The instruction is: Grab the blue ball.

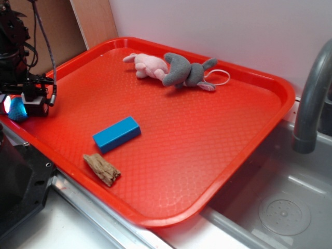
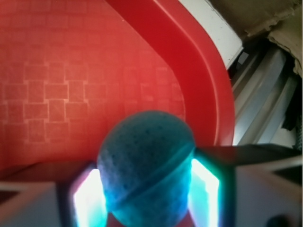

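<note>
Currently the gripper stands at the far left edge of the exterior view, low over the left corner of the red tray, with the blue ball lodged between its fingers. The wrist view confirms the relation: the ball fills the gap between the two lit pads, and both pads appear to touch its sides, so the claw is judged to be pinching the ball rather than standing spread around it. The ball sits close to the curved tray rim, with textured tray floor beyond it; whether it rests on the floor or is raised clear of it cannot be told from either view. The step in hand is therefore the grasp itself, at or near completion. The next move calls for holding the pinch firm and lifting straight up, keeping clear of the rim just beside the ball, since a soft round object may slip if the fingers relax. Moving right across the tray, the blue block lies flat near the front, with a piece of wood just beside it nearer the front edge; both are well apart from the gripper. Farther right, near the back rim, a pink and grey plush toy lies on its side. A grey faucet stands beyond the right tray edge.
</note>
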Robot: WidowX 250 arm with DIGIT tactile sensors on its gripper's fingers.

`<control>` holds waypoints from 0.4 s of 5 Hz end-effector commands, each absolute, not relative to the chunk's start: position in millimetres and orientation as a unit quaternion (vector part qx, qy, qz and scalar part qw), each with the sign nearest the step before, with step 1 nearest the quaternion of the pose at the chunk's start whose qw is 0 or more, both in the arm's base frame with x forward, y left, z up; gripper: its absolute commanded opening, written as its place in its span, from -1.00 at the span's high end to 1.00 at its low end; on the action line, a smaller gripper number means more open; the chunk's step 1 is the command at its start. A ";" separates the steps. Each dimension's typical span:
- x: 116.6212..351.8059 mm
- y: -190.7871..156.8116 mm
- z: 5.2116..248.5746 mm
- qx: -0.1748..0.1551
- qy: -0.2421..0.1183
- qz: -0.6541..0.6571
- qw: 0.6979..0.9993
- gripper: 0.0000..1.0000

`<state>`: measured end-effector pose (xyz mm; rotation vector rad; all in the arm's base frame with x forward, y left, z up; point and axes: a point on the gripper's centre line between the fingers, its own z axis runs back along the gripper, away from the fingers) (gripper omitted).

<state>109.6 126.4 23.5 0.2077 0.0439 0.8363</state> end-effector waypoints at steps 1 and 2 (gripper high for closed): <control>118.2 122.6 54.7 0.068 -0.026 0.321 0.944 1.00; 143.4 102.5 105.3 0.033 -0.065 0.240 0.968 1.00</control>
